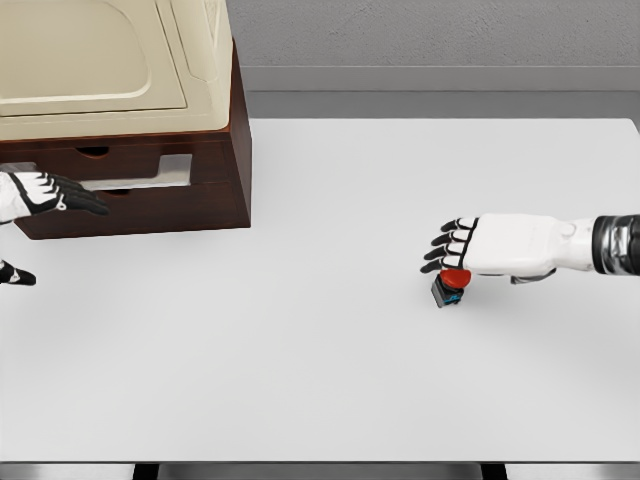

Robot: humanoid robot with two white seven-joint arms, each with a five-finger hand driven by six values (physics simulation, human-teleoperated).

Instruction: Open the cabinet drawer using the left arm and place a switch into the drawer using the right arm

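Switch [450,284], red-capped, sits on the white table [320,380] right of centre, right hand [495,245] over it. Left hand [45,193], fingers extended, reaches at the cabinet [140,195] drawer [150,172] front.

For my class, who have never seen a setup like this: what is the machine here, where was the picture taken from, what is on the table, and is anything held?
This is a simulator's render, seen from a camera on a humanoid robot's head, looking down at a white table. The robot has two white arms ending in five-finger hands with dark fingers. The left hand reaches to the front of a brown cabinet at the table's far left, beside its drawer. The right hand is over a small switch with a red top, which sits on the table. Whether the fingers already grip it cannot be told. A cream-coloured appliance stands on the cabinet.
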